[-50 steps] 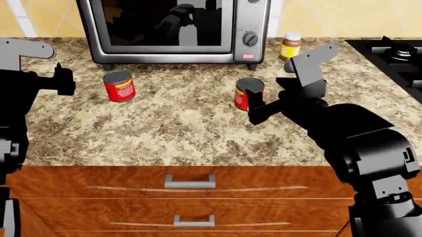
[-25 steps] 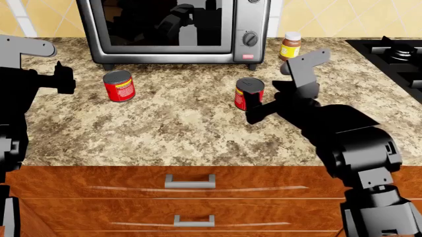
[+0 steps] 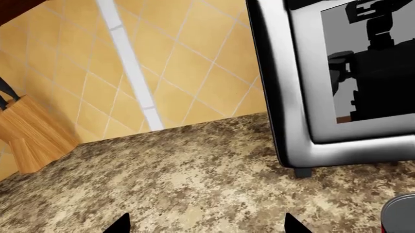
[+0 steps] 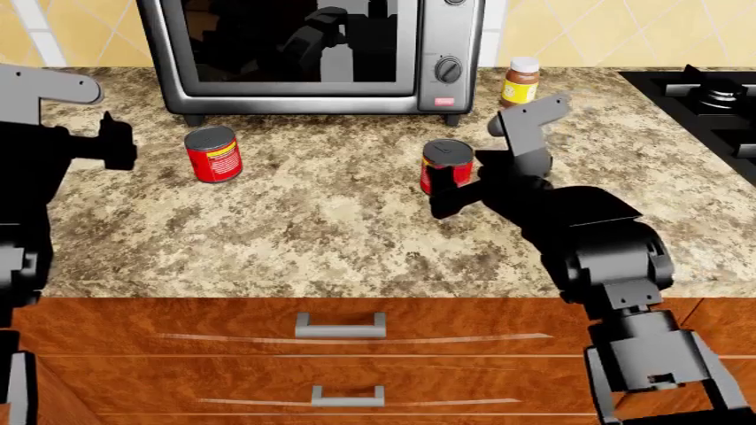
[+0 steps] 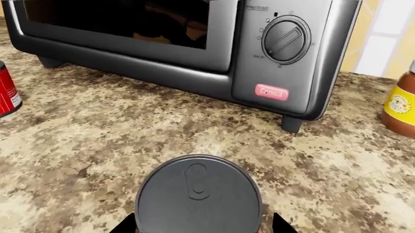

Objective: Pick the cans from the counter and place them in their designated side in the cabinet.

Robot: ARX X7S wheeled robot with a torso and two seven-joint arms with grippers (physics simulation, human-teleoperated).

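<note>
Two red cans with dark grey tops stand on the speckled granite counter [image 4: 331,221]. The left can [image 4: 214,153] stands by the oven's left foot; its edge shows in the left wrist view [image 3: 399,213] and the right wrist view [image 5: 5,92]. The right can [image 4: 448,164] stands upright at mid-counter. My right gripper [image 4: 455,190] is open and straddles it. In the right wrist view the can's top [image 5: 198,191] fills the gap between the fingertips [image 5: 283,224], with a small gap on one side. My left gripper [image 4: 112,142] is open and empty over bare counter, left of the left can [image 3: 206,228].
A silver toaster oven [image 4: 313,53] stands at the back of the counter. A small brown jar [image 4: 520,81] with a yellow label stands to the right of the oven. A black stove top [image 4: 709,97] is at the far right. A wooden knife block [image 3: 32,136] stands by the tiled wall. Wooden drawers [image 4: 340,326] are below.
My right arm has moved left and forward, so its open fingers now sit on both sides of the right can. The left arm and both cans have not moved.
</note>
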